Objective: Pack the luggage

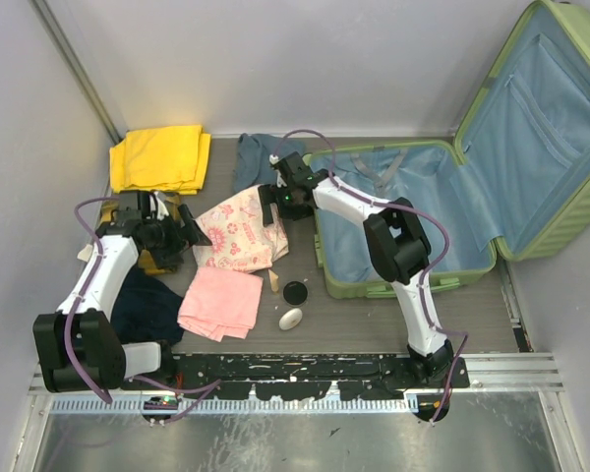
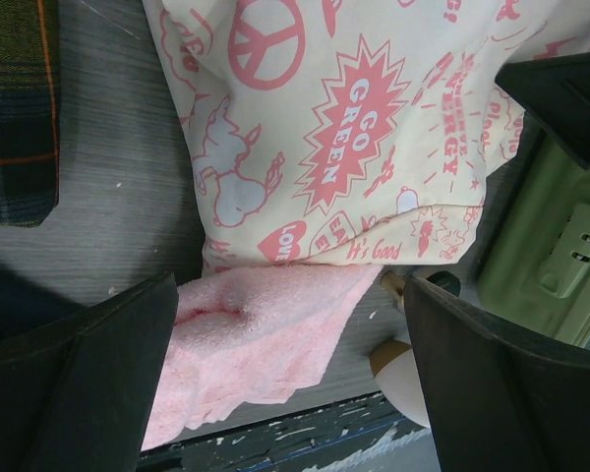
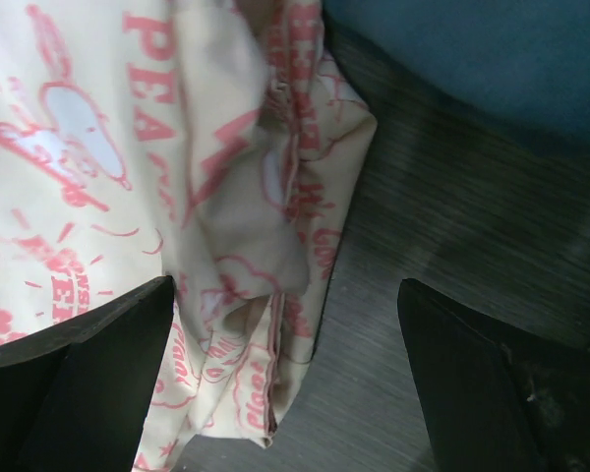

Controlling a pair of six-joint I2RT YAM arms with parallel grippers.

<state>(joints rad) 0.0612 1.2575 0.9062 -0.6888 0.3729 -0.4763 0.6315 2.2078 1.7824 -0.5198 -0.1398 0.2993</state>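
The light-green suitcase (image 1: 405, 287) lies open at the right, its lid (image 1: 556, 128) raised and its blue lining bare; its green shell also shows in the left wrist view (image 2: 541, 265). A cream cloth with pink print (image 1: 238, 231) lies on the table left of it. My right gripper (image 1: 273, 208) is open over the cloth's right edge (image 3: 275, 246), with the corner of the cloth between its fingers. My left gripper (image 1: 187, 228) is open at the cloth's left side, empty, looking across the cloth (image 2: 354, 128) and a pink towel (image 2: 256, 334).
A pink towel (image 1: 219, 301), a black round lid (image 1: 295, 292), a white oval thing (image 1: 291, 319) and a small cream piece (image 1: 273, 281) lie in front. Yellow cloth (image 1: 161, 157) and blue-grey cloth (image 1: 256, 157) lie at the back. Dark clothes (image 1: 146, 305) lie left.
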